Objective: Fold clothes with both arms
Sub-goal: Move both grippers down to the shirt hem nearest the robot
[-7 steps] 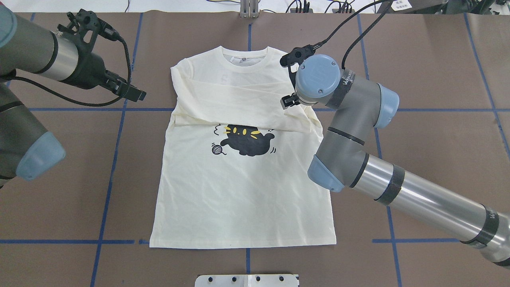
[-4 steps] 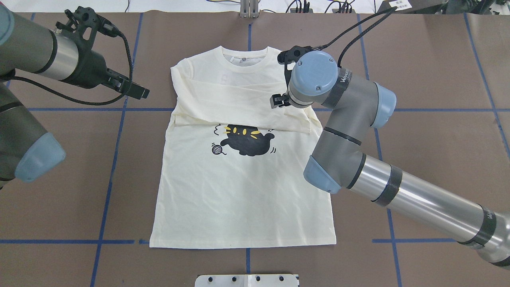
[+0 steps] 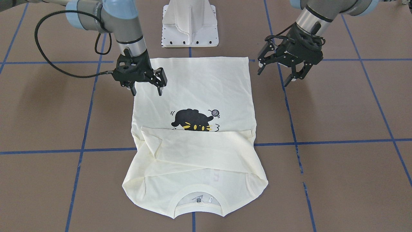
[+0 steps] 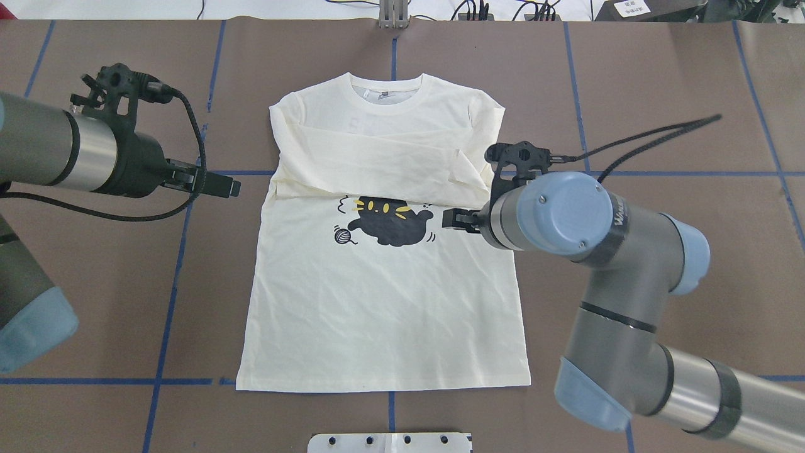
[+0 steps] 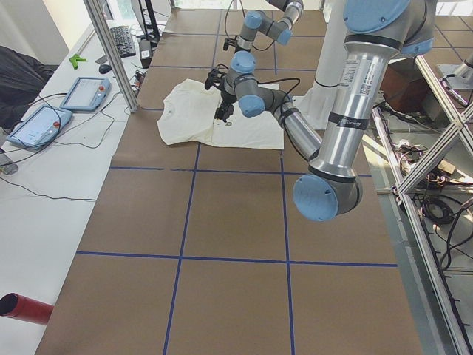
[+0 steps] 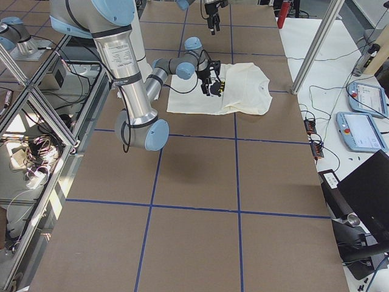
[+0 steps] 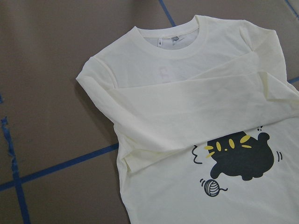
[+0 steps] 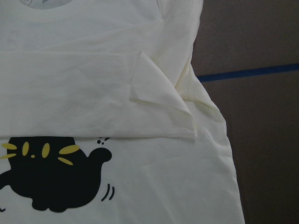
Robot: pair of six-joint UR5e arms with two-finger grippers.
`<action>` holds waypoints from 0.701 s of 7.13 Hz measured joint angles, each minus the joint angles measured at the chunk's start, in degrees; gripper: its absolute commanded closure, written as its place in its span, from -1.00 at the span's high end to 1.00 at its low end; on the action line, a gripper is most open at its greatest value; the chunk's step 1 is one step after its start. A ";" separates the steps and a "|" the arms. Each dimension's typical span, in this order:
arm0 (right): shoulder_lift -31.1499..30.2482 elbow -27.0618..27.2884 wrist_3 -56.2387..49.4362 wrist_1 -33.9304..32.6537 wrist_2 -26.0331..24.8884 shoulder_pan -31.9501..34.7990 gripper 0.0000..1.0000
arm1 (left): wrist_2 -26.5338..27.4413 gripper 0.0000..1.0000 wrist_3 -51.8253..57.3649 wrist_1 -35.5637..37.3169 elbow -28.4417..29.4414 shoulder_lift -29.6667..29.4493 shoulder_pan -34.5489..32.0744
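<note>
R-gripper [image 3: 146, 92] over shirt [image 4: 383, 314], L-gripper [image 3: 277, 78] beside

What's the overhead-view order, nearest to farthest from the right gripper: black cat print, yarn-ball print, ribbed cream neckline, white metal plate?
1. Black cat print, beside the right gripper.
2. Yarn-ball print, past the cat.
3. Ribbed cream neckline, far side.
4. White metal plate, bottom edge.

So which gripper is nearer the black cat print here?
Right. The right gripper hovers over the T-shirt just beside the cat print. The left gripper hangs over bare table, off the shirt's opposite edge.
</note>
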 measured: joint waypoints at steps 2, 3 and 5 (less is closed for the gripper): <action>-5.17 6.84 14.21 0.06 -7.17 -7.70 0.97 | 8.64 0.89 -12.78 -3.01 -2.60 3.95 9.11; -7.34 9.27 18.93 0.08 -10.88 -11.43 0.97 | 14.39 0.78 -19.64 -6.04 -2.92 6.57 15.00; -9.73 11.49 25.53 0.23 -17.83 -17.51 0.97 | 23.88 0.39 -30.55 -8.59 -2.87 10.87 25.65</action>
